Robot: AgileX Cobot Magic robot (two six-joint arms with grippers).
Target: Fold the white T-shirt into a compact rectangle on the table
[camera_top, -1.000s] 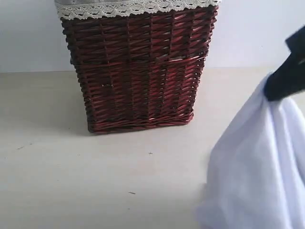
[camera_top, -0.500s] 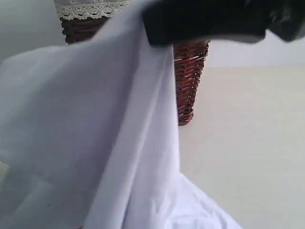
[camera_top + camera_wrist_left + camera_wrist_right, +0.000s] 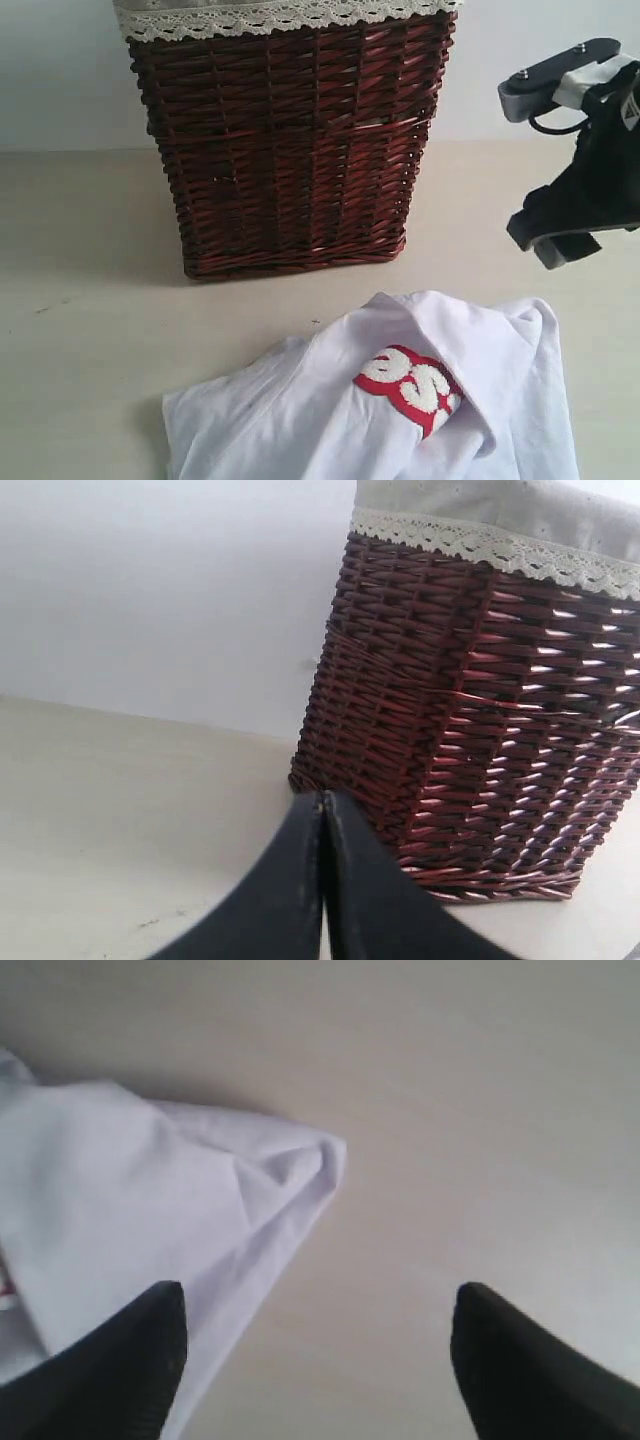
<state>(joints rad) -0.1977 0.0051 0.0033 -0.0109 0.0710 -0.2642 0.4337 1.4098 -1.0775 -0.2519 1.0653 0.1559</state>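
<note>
Exterior view: the crumpled white cotton T-shirt (image 3: 300, 420) lies in a heap on the pale beige matte table (image 3: 90, 350), at 5–6 o'clock in the frame. It sits in front of the dark red wicker basket (image 3: 290, 150) and does not touch it. The fuzzy white lettering outlined in red (image 3: 410, 385) faces up but is partly tucked into a fold. Not flat and not folded yet, so I judge the task barely begun.

The right gripper (image 3: 535, 165) hangs at 3 o'clock, off the table. Its jaws stand wide with nothing between them.

Key relation: the shirt lies toward 7–8 o'clock from that claw, and the heap's nearest corner is just below it. The heap's long axis looks to run roughly along the 8-to-2 o'clock line, so the claw sits off its 2 o'clock end. The right arm is likely the nearer one for the next pinch.

The left gripper (image 3: 322, 880) has its black fingers pressed together and holds nothing. It is out of the exterior frame, so I cannot tell its distance from the shirt.

View differences:
- Right wrist view: the right gripper (image 3: 315, 1360) and a doubled-over corner of the shirt (image 3: 150, 1190) on bare table. That corner's tip is ahead of the jaws, about midway between them.
- Left wrist view: only the basket (image 3: 480, 710) and the table, no shirt.
- Only the exterior view shows the whole heap and the lettering.
</note>
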